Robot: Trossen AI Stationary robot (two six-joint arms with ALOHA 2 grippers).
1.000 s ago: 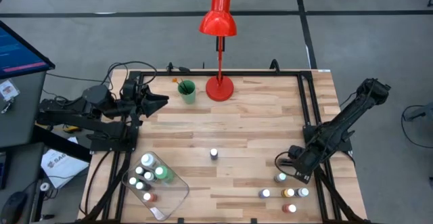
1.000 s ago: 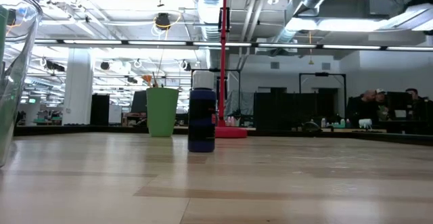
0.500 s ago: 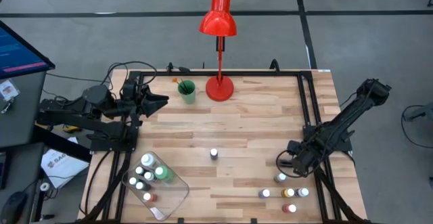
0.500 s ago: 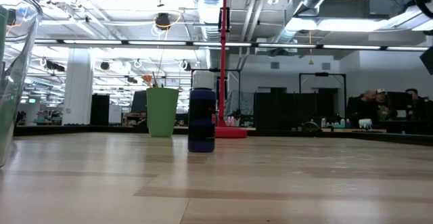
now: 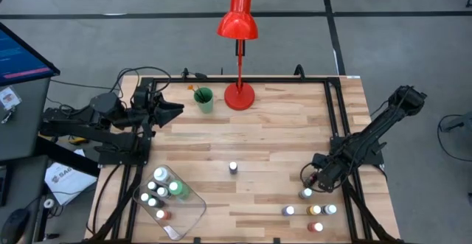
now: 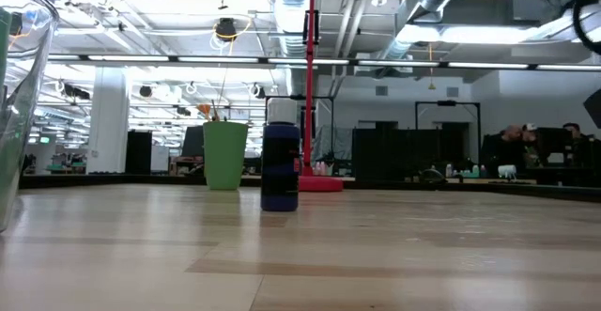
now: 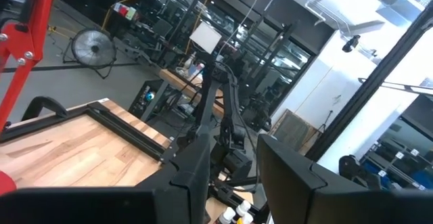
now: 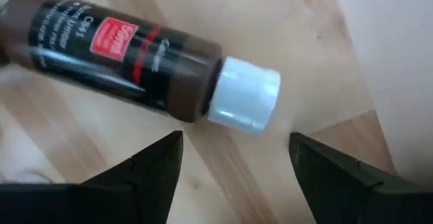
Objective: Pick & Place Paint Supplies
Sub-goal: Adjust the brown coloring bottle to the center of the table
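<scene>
My right gripper (image 5: 314, 182) points down near the table's right side, open, just above a brown paint bottle (image 8: 122, 48) with a white cap (image 8: 243, 95); its fingers touch nothing. That bottle (image 5: 307, 193) lies on the wood. Several more bottles (image 5: 316, 210) stand near the front right. A dark bottle (image 5: 233, 168) stands alone mid-table. The clear tray (image 5: 193, 208) at the front left holds several bottles. My left gripper (image 7: 233, 183) waits raised at the far left, open and empty.
A green cup (image 5: 203, 99) holding brushes and a red desk lamp (image 5: 239, 95) stand at the table's far edge. Black frame rails (image 5: 335, 126) run along the table's sides. Bare wood lies between the lone dark bottle and the cup.
My right gripper has sunk toward the brown bottle and shifted a little toward the table's left. Bottles, tray and left arm have kept still.
</scene>
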